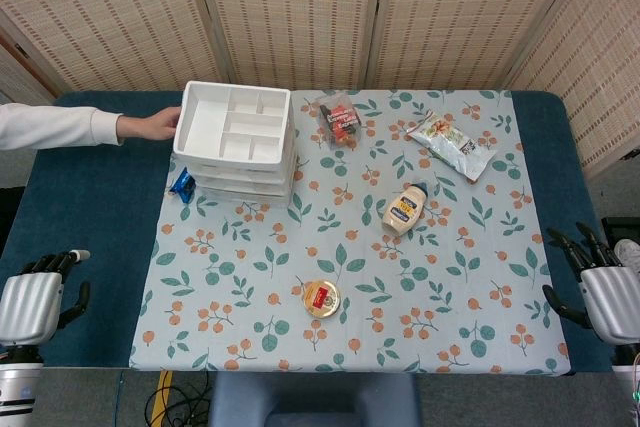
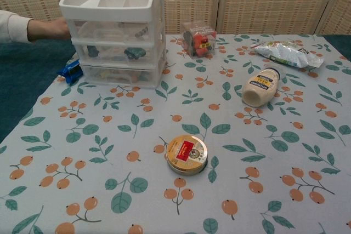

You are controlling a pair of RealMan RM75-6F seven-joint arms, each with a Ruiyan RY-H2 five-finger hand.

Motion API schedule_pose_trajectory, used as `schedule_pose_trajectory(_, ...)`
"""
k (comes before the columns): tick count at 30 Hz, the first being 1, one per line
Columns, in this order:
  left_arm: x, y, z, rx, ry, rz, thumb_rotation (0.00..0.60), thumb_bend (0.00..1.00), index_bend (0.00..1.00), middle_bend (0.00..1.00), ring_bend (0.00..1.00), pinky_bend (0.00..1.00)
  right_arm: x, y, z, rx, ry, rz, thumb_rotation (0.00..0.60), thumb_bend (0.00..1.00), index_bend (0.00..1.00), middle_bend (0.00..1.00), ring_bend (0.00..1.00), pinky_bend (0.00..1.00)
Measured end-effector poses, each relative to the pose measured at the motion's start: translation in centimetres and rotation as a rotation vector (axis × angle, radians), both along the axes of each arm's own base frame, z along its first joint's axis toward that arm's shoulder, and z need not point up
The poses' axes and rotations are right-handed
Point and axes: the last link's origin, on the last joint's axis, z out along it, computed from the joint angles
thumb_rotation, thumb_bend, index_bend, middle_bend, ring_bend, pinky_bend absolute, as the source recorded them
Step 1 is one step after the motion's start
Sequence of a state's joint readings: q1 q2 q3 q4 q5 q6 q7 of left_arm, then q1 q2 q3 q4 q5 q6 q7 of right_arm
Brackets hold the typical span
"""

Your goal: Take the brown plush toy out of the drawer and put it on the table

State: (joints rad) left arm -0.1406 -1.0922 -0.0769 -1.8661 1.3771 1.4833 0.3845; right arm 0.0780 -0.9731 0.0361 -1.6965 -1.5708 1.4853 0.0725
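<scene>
- While both arms are raised at the near corners of the tabletop [image 1: 90, 247], the left robot hand [image 1: 35, 302] holds nothing, fingers apart and loosely curled; seen in head view only.
- Right robot hand [image 1: 600, 287] likewise holds nothing, its dark fingers spread above the blue edge at the near right corner.
- Round flat tin [image 1: 321, 299], gold with a red label, lies on the floral tablecloth [image 1: 450, 277] near the front, between the two robot hands and well apart from both.
- Mayonnaise squeeze bottle [image 1: 404, 209] lies on its side right of centre.
- Crinkled snack bag [image 1: 452, 145] lies at the far right; small clear box [image 1: 340, 119] with red contents stands at far centre.
- White three-drawer organiser [image 2: 115, 31] stands at the far left of the cloth, divided tray on top; all drawers look pushed in.
- Through the translucent drawer fronts only dim shapes show; the brown plush toy cannot be told apart in either view.
- Small blue item [image 2: 71, 72] lies just beside the organiser's left base.
- A person's hand [image 1: 150, 125], white sleeve, touches the organiser's left side.
</scene>
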Motion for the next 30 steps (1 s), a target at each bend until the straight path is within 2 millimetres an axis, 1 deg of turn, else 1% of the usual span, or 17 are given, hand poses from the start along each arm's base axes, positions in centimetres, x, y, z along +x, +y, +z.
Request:
schedule_pose_trajectory(14,0.3,-0.2,0.1,0.011,-0.014,-0.012,0.6,0.48,0.3,0.37,0.32,0.39,0.0,0.4,0.5,-0.014,-0.008,0.012,0.6,0.36,0.09,0.26,0.07,0.18)
schedule_pose_trajectory(16,0.5,0.0,0.0,0.011,-0.035,-0.016,0.6,0.48,0.3,0.37,0.35,0.39,0.0,0.4,0.6,-0.018,-0.008,0.014,0.6,0.36,0.09,0.26,0.08,0.18)
schedule_pose_trajectory(18,0.8,0.4,-0.3,0.008,-0.069,-0.027,0.6,0.48,0.3,0.37,0.38,0.43,0.1,0.4,0.8,-0.023,-0.009,0.019,0.6,0.36,0.09,0.26,0.08,0.18)
schedule_pose_trajectory(20,1.2,0.9,-0.6,0.002,-0.103,-0.043,0.6,0.48,0.3,0.37,0.38,0.48,0.2,0.5,0.9,-0.027,-0.009,0.025,0.6,0.36,0.09,0.26,0.08,0.18)
schedule_pose_trajectory(22,1.7,1.6,-1.1,-0.006,-0.146,-0.069,0.6,0.48,0.3,0.44,0.43,0.56,0.3,0.5,1.1,-0.033,-0.009,0.031,0.6,0.36,0.09,0.26,0.08,0.18)
schedule_pose_trajectory(24,2.4,2.5,-1.6,-0.016,-0.194,-0.1,0.6,0.48,0.31,0.61,0.56,0.74,0.5,0.6,1.4,-0.041,-0.012,0.036,0.6,0.36,0.09,0.26,0.08,0.18)
schedule_pose_trajectory(26,2.9,3.1,-2.2,-0.032,-0.24,-0.122,0.6,0.48,0.32,0.71,0.65,0.87,0.7,0.5,1.6,-0.049,-0.016,0.042,0.6,0.36,0.09,0.26,0.08,0.18)
schedule_pose_trajectory(29,3.7,4.1,-3.4,-0.083,-0.329,-0.15,0.6,0.48,0.33,0.83,0.77,0.96,1.0,0.3,1.7,-0.051,-0.019,0.057,0.6,0.36,0.09,0.26,0.08,0.18)
schedule_pose_trajectory(30,4.1,4.6,-3.9,-0.113,-0.366,-0.157,0.6,0.48,0.33,0.89,0.82,0.99,1.1,0.3,1.7,-0.049,-0.019,0.063,0.6,0.36,0.09,0.26,0.08,0.18)
